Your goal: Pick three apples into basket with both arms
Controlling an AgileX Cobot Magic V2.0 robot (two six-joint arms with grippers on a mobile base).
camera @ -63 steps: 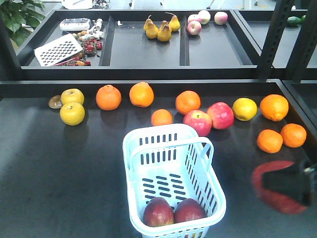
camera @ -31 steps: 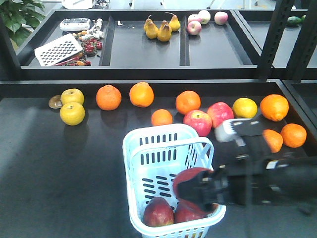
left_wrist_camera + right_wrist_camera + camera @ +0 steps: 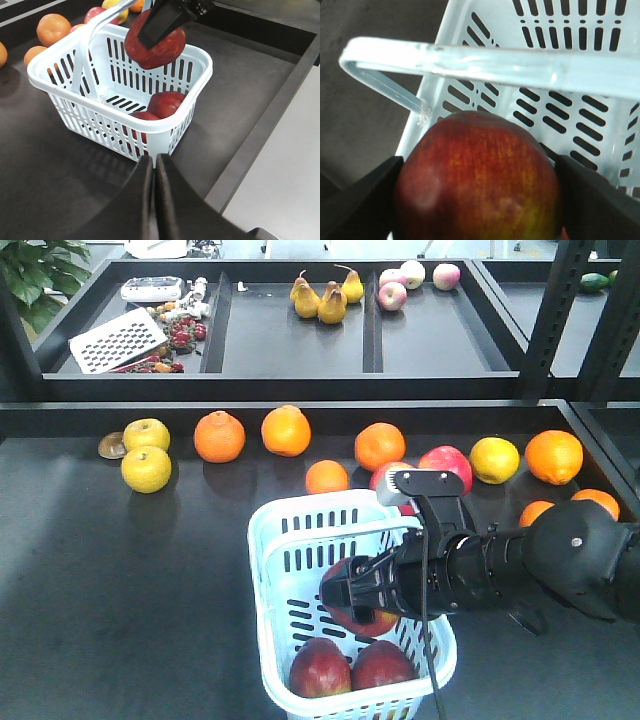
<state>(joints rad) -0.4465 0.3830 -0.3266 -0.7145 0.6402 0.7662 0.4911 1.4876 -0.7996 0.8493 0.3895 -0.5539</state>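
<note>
Right claw (image 3: pixel 352 602) pinches third apple (image 3: pixel 362 622) above basket (image 3: pixel 268 540), partly hiding it; left claw (image 3: pixel 153 162) pressed together, empty.

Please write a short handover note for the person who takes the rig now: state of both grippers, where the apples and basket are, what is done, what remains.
Right gripper: shut on the third apple, held over the basket, above its floor.
Left gripper: jaws together, empty, outside the basket's near wall.
Done: two apples lie on the basket floor at the near end.
Left: open the right jaws so the third apple lands inside, then pull the arm clear of the handle.
</note>
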